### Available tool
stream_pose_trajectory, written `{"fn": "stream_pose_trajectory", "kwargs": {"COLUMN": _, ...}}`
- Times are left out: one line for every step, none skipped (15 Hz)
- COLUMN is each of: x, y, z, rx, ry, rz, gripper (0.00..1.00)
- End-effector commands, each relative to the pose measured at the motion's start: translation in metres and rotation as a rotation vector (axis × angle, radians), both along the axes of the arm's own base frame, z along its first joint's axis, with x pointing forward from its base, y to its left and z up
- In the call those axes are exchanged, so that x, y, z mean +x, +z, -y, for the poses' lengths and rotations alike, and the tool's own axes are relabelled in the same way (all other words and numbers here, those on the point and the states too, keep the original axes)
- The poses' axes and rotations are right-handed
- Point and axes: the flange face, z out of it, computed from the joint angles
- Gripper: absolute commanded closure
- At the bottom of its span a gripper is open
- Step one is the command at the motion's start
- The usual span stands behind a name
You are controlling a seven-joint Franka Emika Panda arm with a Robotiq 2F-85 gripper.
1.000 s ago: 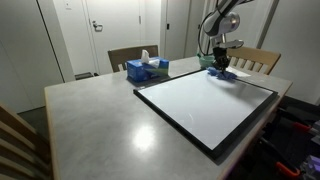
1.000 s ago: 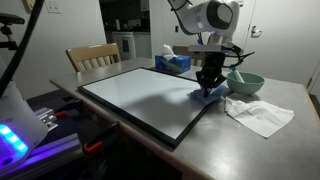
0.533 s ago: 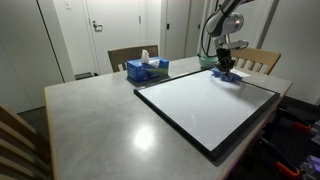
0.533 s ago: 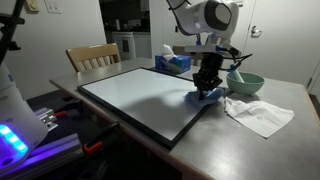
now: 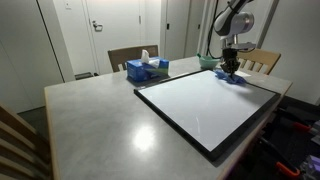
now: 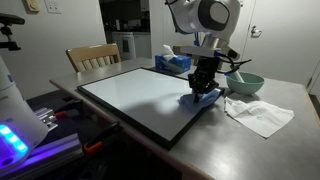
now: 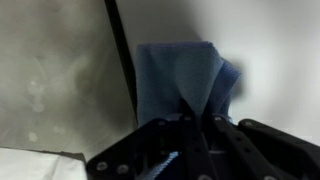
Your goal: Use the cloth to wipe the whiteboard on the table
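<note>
Here the tool point(image 6: 205, 89) pinches the cloth point(image 6: 197, 99) from above, holding it bunched over the board point(image 6: 140, 95) near its edge, likely so a drag wipes it.

A grey table point(image 5: 90, 120) with a mottled, glossy top catches soft overhead light. A wooden chair point(image 5: 128, 56) stands at its far edge, and a slatted chair back point(image 5: 14, 140) stands nearest the camera. Behind are a white wall point(image 5: 25, 40) and a white door point(image 5: 112, 25).
</note>
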Motion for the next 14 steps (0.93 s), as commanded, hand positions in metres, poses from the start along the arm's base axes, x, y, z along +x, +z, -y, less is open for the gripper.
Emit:
{"fn": "stream_pose_trajectory", "kwargs": {"x": -0.033, "y": -0.023, "z": -0.009, "rx": 0.133, "ry": 0.019, "rz": 0.045, "gripper": 0.98}}
{"fn": "stream_pose_trajectory", "kwargs": {"x": -0.036, "y": -0.023, "z": -0.01, "rx": 0.155, "ry": 0.01, "rz": 0.047, "gripper": 0.98}}
{"fn": "stream_pose_trajectory", "kwargs": {"x": -0.038, "y": -0.021, "z": -0.013, "rx": 0.156, "ry": -0.008, "rz": 0.038, "gripper": 0.98}}
{"fn": "stream_pose_trajectory", "kwargs": {"x": -0.04, "y": -0.021, "z": -0.015, "rx": 0.152, "ry": -0.027, "rz": 0.031, "gripper": 0.98}}
{"fn": "stream_pose_trajectory", "kwargs": {"x": -0.042, "y": -0.019, "z": -0.018, "rx": 0.145, "ry": -0.038, "rz": 0.027, "gripper": 0.98}}
{"fn": "stream_pose_trajectory", "kwargs": {"x": -0.041, "y": -0.018, "z": -0.022, "rx": 0.126, "ry": -0.05, "rz": 0.022, "gripper": 0.98}}
{"fn": "stream_pose_trajectory", "kwargs": {"x": -0.041, "y": -0.017, "z": -0.027, "rx": 0.109, "ry": -0.066, "rz": 0.014, "gripper": 0.98}}
{"fn": "stream_pose_trajectory", "kwargs": {"x": -0.039, "y": -0.015, "z": -0.033, "rx": 0.094, "ry": -0.077, "rz": 0.009, "gripper": 0.98}}
{"fn": "stream_pose_trajectory", "kwargs": {"x": -0.038, "y": -0.014, "z": -0.039, "rx": 0.084, "ry": -0.086, "rz": 0.004, "gripper": 0.98}}
{"fn": "stream_pose_trajectory", "kwargs": {"x": -0.037, "y": -0.013, "z": -0.045, "rx": 0.075, "ry": -0.09, "rz": -0.002, "gripper": 0.98}}
{"fn": "stream_pose_trajectory", "kwargs": {"x": -0.034, "y": -0.012, "z": -0.052, "rx": 0.067, "ry": -0.089, "rz": -0.007, "gripper": 0.98}}
{"fn": "stream_pose_trajectory", "kwargs": {"x": -0.032, "y": -0.011, "z": -0.058, "rx": 0.061, "ry": -0.088, "rz": -0.013, "gripper": 0.98}}
{"fn": "stream_pose_trajectory", "kwargs": {"x": -0.029, "y": -0.011, "z": -0.065, "rx": 0.055, "ry": -0.082, "rz": -0.018, "gripper": 0.98}}
{"fn": "stream_pose_trajectory", "kwargs": {"x": -0.027, "y": -0.01, "z": -0.07, "rx": 0.05, "ry": -0.08, "rz": -0.023, "gripper": 0.98}}
